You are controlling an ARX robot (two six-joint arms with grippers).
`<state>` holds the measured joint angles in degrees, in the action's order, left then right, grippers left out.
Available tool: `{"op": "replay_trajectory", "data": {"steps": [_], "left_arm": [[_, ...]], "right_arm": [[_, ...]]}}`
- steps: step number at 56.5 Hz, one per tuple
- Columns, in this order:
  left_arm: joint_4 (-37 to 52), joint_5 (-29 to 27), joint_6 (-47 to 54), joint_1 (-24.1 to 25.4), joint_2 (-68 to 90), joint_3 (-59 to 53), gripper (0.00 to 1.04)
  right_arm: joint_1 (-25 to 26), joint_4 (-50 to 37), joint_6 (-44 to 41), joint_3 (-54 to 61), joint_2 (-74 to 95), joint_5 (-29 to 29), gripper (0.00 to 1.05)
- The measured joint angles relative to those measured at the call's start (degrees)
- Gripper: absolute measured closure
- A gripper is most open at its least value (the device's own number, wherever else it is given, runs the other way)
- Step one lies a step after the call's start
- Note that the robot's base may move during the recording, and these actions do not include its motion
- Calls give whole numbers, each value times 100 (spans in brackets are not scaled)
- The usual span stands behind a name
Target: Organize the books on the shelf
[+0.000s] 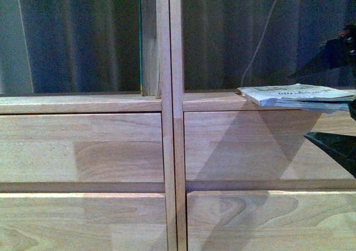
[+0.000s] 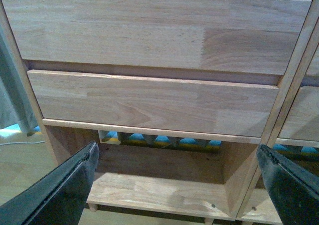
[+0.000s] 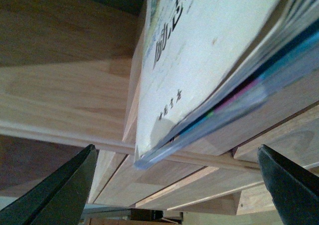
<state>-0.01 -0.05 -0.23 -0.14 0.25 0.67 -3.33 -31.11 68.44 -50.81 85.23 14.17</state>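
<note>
I see the books (image 1: pixel 295 96) lying flat on the shelf (image 1: pixel 211 102) ledge. Right gripper (image 3: pixel 177 150): jaws apart, straddling their end. Left gripper (image 2: pixel 178 146): jaws apart, facing 2 drawers (image 2: pixel 149 30).

books (image 1: pixel 300 95) cut off by frame edge, their print blurred
</note>
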Motion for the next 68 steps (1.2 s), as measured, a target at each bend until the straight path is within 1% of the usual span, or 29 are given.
{"op": "replay_trajectory", "data": {"steps": [11,19,21,26,28,35,37,41,43,46,48,49,50,51,52,53,54,55,56,57,59,63,65,68], "left_arm": [[0,2,0,0,0,0,7],[0,0,0,0,0,0,7],[0,0,0,0,0,0,7],[0,2,0,0,0,0,7],[0,2,0,0,0,0,7],[0,0,0,0,0,0,7],[0,0,0,0,0,0,7],[0,0,0,0,0,0,7],[0,2,0,0,0,0,7],[0,2,0,0,0,0,7],[-24,144,-28,37,24,9,7],[-140,603,-153,186,107,59,7],[-162,817,-195,280,168,79,7],[-129,1222,-275,483,321,116,7],[-87,1434,-297,595,420,140,7],[35,1836,-378,828,645,186,7],[74,1928,-398,887,699,201,7],[297,2328,-509,1191,1005,278,7],[402,2481,-546,1314,1126,317,7],[619,2776,-597,1550,1370,400,7],[960,3182,-688,1891,1766,570,7],[1606,3716,-837,2404,2608,992,7],[1930,3812,-901,2544,3034,1207,7],[2319,3845,-981,2612,3615,1502,7]], "right_arm": [[-9,219,184,-529,345,-262,8],[33,442,284,-837,387,-304,27],[44,485,315,-903,387,-302,34],[55,509,367,-942,387,-293,46],[55,518,398,-944,387,-271,53],[52,511,428,-944,393,-260,70],[44,492,444,-944,402,-260,77],[20,424,483,-944,431,-260,88],[11,396,529,-944,444,-258,92],[2,352,551,-942,455,-254,97],[2,291,590,-933,452,-199,97],[2,251,603,-918,452,-162,97],[2,227,625,-909,450,-129,97],[7,179,643,-883,437,-103,97],[9,153,645,-866,426,-79,97],[9,101,654,-824,400,-28,97],[9,72,658,-800,378,9,97],[20,-4,662,-745,332,92,97],[22,-46,669,-713,306,144,97],[28,-129,682,-638,243,243,97],[52,-238,682,-522,131,393,97],[114,-417,697,-295,-181,682,97],[160,-522,728,-188,-361,815,97],[221,-651,737,-72,-616,981,97]]}}
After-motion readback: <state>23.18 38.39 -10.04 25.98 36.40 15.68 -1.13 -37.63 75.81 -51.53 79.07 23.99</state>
